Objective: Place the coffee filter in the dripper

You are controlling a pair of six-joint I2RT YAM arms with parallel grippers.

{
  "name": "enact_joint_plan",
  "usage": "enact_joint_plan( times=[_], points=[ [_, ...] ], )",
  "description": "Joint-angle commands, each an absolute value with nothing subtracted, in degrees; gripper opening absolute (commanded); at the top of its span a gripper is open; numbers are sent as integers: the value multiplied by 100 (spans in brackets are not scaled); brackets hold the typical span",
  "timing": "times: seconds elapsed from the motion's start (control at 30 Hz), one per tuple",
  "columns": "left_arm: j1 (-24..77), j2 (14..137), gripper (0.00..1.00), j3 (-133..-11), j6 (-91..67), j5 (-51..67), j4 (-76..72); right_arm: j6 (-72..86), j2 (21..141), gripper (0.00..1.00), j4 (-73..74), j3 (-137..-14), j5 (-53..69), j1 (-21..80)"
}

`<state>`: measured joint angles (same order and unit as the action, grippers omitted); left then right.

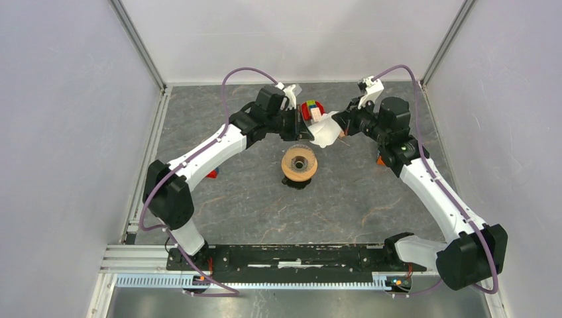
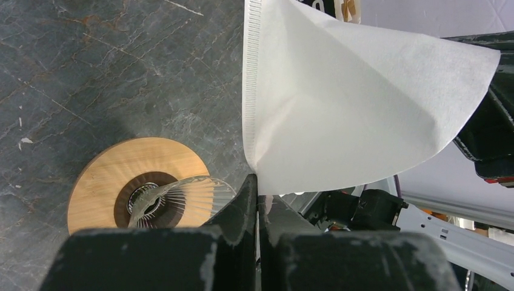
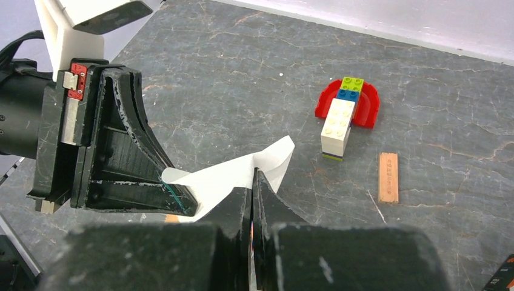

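Top view first: the thin white paper coffee filter is pinched between both arms at the far side of the grey stone-look tabletop, left jaws on its left side and right jaws on its right. As far as we can tell it's held up off the tabletop. It sits past the dripper and a bit to the right, not over it. The clear ribbed glass dripper with the round tan wooden collar stands upright mid-table with nothing in it. A red-and-coloured toy block stack is just behind the filter.

Left wrist view: the left jaws are squeezed shut with no gap showing, gripping the bottom point of the filter. The paper fans up and out to the right and looks more folded than opened. The dripper is down to the left, apart from the paper.

Right wrist view: the right jaws are closed tight too, with an edge of the filter between them. The blocks and a small tan wooden stick lie on the tabletop beyond.

What we'd worry about:
- **Tearing:** with two arms on one flimsy sheet, any pull apart could rip it or yank it out of one grip.
- **Not seating:** if it goes down folded like this, we reckon it perches on the collar instead of dropping into the funnel.
- **Flopping:** once one side lets go, the paper will flop and could miss the opening.
- **Tipping:** a low approach might clip the collar and tip the dripper.
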<state>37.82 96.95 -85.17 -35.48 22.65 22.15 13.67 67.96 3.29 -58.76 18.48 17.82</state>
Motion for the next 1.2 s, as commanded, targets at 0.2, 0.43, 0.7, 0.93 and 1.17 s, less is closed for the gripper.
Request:
enact_joint_plan(
  times=[0.2, 0.43, 0.7, 0.93, 1.17],
  points=[
    [3763, 9532, 2, -8869, -3083, 1940, 2305, 1103, 6704, 0, 46, -5736, 1914, 1758],
    [3762, 9415, 24, -8870, -2860, 1738, 2313, 1119, 6700, 0, 63, -5699, 1836, 1757],
    [3762, 9449, 49, -8835, -2893, 1778, 2203, 1447, 6762, 0, 46, -5721, 1956, 1739],
    [3762, 9532, 53, -8798, -2961, 1647, 2047, 1649, 6752, 0, -118, -5661, 2157, 1667],
    [3762, 9298, 70, -8454, -2901, 1684, 1648, 1878, 6759, 0, -11, -5650, 1996, 1522]
  ],
)
